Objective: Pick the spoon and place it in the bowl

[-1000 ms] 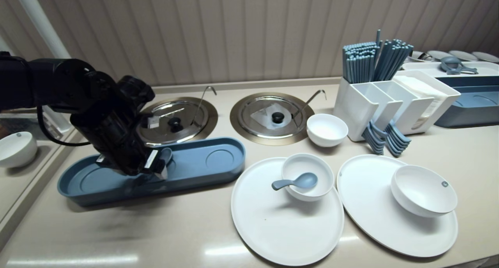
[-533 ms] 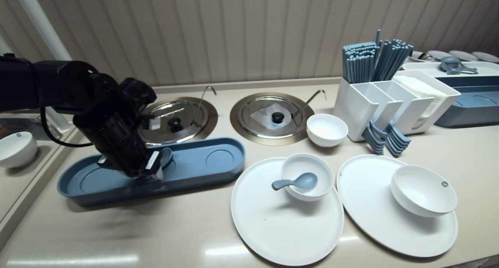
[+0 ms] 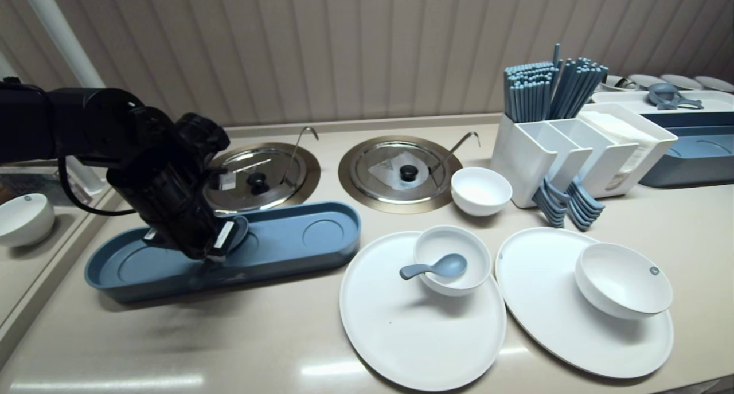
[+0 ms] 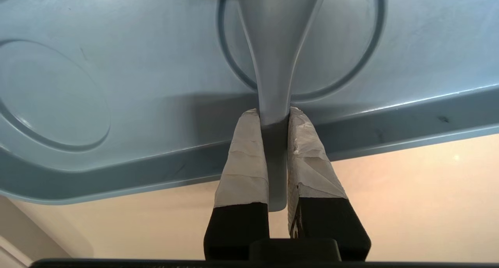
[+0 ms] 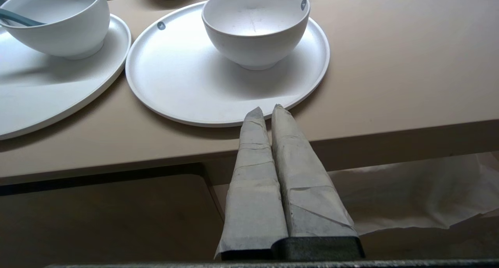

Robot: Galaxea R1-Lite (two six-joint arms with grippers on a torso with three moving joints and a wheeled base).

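While the left arm (image 3: pixel 143 170) is reaching down over the blue tray (image 3: pixel 298 233), its jaws are squeezing tight on the thin handle of a blue-grey spoon (image 4: pixel 273 45). Both taped fingers (image 4: pixel 243 155) are pressing the handle from two sides, so the spoon is not slipping out. The spoon's round end is pointing into the tray, over one of the ring marks. Its handle is sticking out past the tray's near wall, and I think that is why the jaws are holding it from the front side of the desk (image 3: pixel 229 336). I cannot tell if the round end is touching the tray's floor. The tray is sitting on the desk, just in front of a shiny pot lid (image 3: pixel 258 179).

The right arm's jaws are shut with nothing between them, their tips (image 5: pixel 265 116) pressing together. They are hanging low, by the desk's front edge, near a white plate (image 5: pixel 175 84) with an empty white bowl (image 5: pixel 255 26) on it. Beside that plate, another bowl (image 3: pixel 453 259) is holding a second spoon (image 3: pixel 436 266).
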